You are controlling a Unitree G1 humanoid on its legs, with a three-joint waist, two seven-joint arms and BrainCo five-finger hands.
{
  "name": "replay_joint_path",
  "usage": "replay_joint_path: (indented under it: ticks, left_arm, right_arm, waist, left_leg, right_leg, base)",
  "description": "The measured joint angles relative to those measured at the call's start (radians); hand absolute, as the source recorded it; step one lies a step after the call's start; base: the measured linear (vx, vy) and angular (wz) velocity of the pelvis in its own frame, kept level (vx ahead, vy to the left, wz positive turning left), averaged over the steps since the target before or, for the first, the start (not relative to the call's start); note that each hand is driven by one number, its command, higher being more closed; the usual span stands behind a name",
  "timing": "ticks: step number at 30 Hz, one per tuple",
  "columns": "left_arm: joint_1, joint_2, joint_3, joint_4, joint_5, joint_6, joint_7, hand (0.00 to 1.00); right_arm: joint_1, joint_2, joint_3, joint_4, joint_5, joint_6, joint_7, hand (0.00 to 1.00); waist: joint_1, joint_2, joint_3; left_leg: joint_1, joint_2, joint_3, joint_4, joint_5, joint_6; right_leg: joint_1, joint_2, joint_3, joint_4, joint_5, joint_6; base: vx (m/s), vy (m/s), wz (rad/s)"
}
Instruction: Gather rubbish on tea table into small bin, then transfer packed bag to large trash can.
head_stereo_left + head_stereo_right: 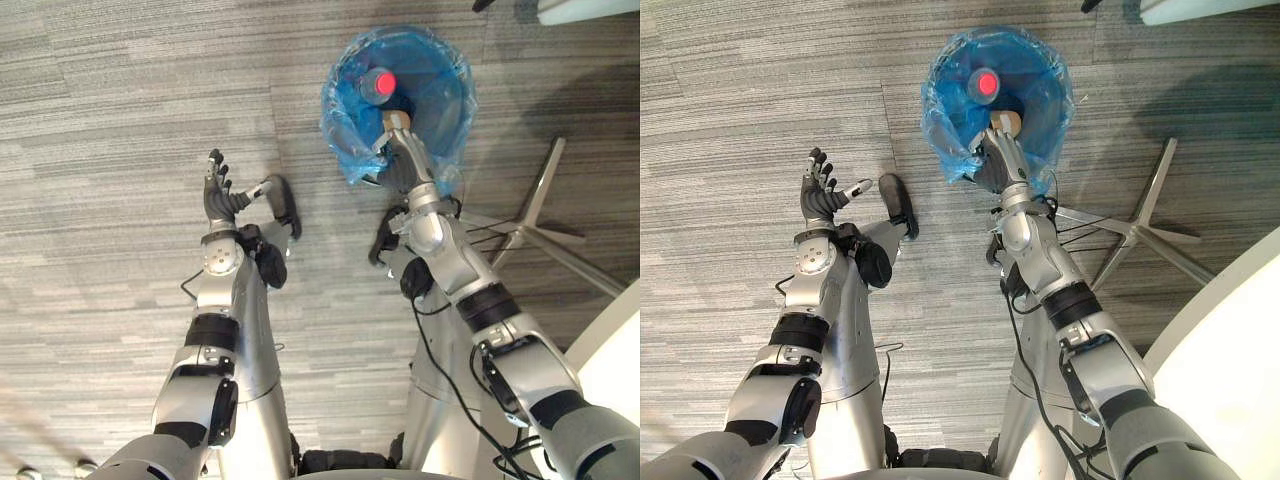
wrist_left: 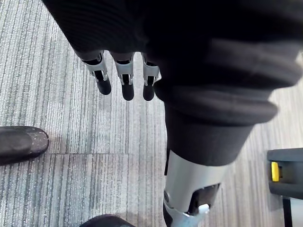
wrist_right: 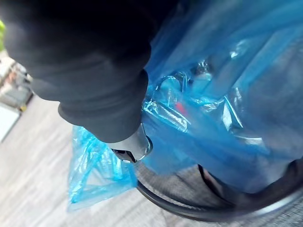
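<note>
**Left eye view:** A crinkly translucent blue plastic bag (image 1: 445, 60) is seen stretched over a round opening on the grey striped carpet (image 1: 100, 150), ahead of the right arm. What looks like a red-capped bottle (image 1: 383, 83) is lying inside. The right hand (image 1: 403, 160) is placed at the bag's near rim, touching the film. Whether its fingers are clamped on the film cannot be told. The left hand (image 1: 218, 195) is held over bare carpet, well apart from the bag, with fingers straight and spread and nothing carried.

**Right eye view:** The same layout is shown. Silver chair-base legs (image 1: 1140, 230) are noted just beside the right arm, and a white table edge (image 1: 1230, 350) sits at lower right.

**Left wrist view:** Fingers are shown straight, side by side, with carpet past them.

**Right wrist view:** Blue film is bunched against the hand's cover. The rim of a small black mesh bin (image 3: 189, 210) is seen beneath it. The fingers are hidden.

**Handling (judged):** The film is thin, soft, slippery and easily torn, and the load is probably light. The bag is best taken at the gathered rim, with several layers bunched together. A straight lift is advised so the light bin is not dragged along.
</note>
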Motion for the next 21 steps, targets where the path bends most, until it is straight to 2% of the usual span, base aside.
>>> replay_joint_path:
  ticks: [2,3,6,9,10,13,15,16,18,21]
  left_arm:
    - [0.042,-0.007,-0.001,-0.011,0.004,0.005,-0.002,0.00]
    - [0.073,-0.009,-0.007,-0.017,0.004,0.006,-0.003,0.00]
    - [0.146,-0.028,-0.013,-0.027,0.005,0.011,-0.005,0.00]
    - [0.221,-0.051,-0.027,-0.029,0.005,0.013,-0.015,0.00]
    - [0.252,-0.055,-0.034,-0.030,0.006,0.012,-0.026,0.00]
    - [0.343,-0.065,-0.054,-0.025,0.006,0.013,-0.048,0.00]
    - [0.417,-0.053,-0.094,0.016,0.010,0.012,-0.059,0.00]
    - [0.458,-0.045,-0.117,0.039,0.021,0.012,-0.072,0.00]
    - [0.504,-0.042,-0.131,0.058,0.031,0.012,-0.090,0.00]
    - [0.563,-0.031,-0.132,0.067,0.049,0.012,-0.094,0.00]
  right_arm:
    - [0.062,0.017,-0.015,-0.044,0.065,-0.019,0.014,1.00]
    - [0.107,0.042,-0.025,-0.060,0.121,-0.024,0.024,1.00]
    - [0.218,0.086,-0.035,-0.097,0.208,-0.027,0.055,1.00]
    - [0.315,0.125,-0.031,-0.169,0.287,-0.028,0.090,1.00]
    - [0.348,0.144,-0.031,-0.191,0.327,-0.042,0.104,1.00]
    - [0.432,0.191,-0.025,-0.226,0.374,-0.066,0.135,1.00]
    - [0.487,0.213,-0.015,-0.216,0.411,-0.077,0.169,1.00]
    - [0.506,0.213,-0.010,-0.203,0.434,-0.087,0.188,1.00]
    - [0.512,0.209,-0.010,-0.196,0.459,-0.093,0.215,1.00]
    - [0.505,0.195,-0.009,-0.196,0.522,-0.094,0.257,1.00]
  waist:
    - [0.002,-0.001,-0.001]
    - [0.000,-0.001,-0.001]
    - [0.001,-0.002,-0.001]
    - [0.000,-0.013,-0.008]
    - [0.001,-0.022,-0.014]
    - [0.001,-0.066,-0.067]
    - [-0.001,-0.085,-0.158]
    - [-0.004,-0.083,-0.205]
    - [-0.021,-0.081,-0.246]
    - [-0.021,-0.077,-0.274]
  left_leg:
    - [0.076,-0.004,0.010,-0.054,0.007,-0.010]
    - [0.137,-0.009,0.018,-0.105,0.019,-0.027]
    - [0.301,-0.029,0.023,-0.213,0.040,-0.043]
    - [0.461,-0.035,0.033,-0.278,0.051,-0.038]
    - [0.536,-0.036,0.042,-0.311,0.056,-0.032]
    - [0.682,-0.041,0.063,-0.376,0.059,-0.026]
    - [0.774,-0.058,0.068,-0.447,0.065,-0.036]
    - [0.822,-0.064,0.070,-0.486,0.068,-0.040]
    - [0.880,-0.070,0.079,-0.525,0.069,-0.041]
    - [0.978,-0.074,0.102,-0.580,0.070,-0.041]
  right_leg:
    - [0.073,0.001,-0.008,-0.052,0.009,0.009]
    - [0.133,0.000,-0.020,-0.099,0.019,0.014]
    - [0.303,0.000,-0.049,-0.213,0.043,0.008]
    - [0.473,0.006,-0.068,-0.298,0.064,0.014]
    - [0.551,0.011,-0.075,-0.343,0.074,0.017]
    - [0.699,0.024,-0.076,-0.433,0.087,0.025]
    - [0.788,0.040,-0.075,-0.531,0.107,0.035]
    - [0.844,0.052,-0.073,-0.597,0.125,0.042]
    - [0.911,0.063,-0.068,-0.673,0.154,0.049]
    - [1.010,0.088,-0.010,-0.805,0.234,0.055]
  base:
    - [-0.04,-0.014,0.08]
    - [-0.02,-0.020,0.13]
    - [0.01,-0.063,0.14]
    - [0.09,-0.077,0.02]
    - [0.17,-0.087,0.05]
    - [0.16,-0.044,-0.05]
    - [0.21,-0.009,-0.05]
    - [0.25,0.024,-0.09]
    - [0.21,0.050,-0.12]
    - [0.11,0.066,-0.60]
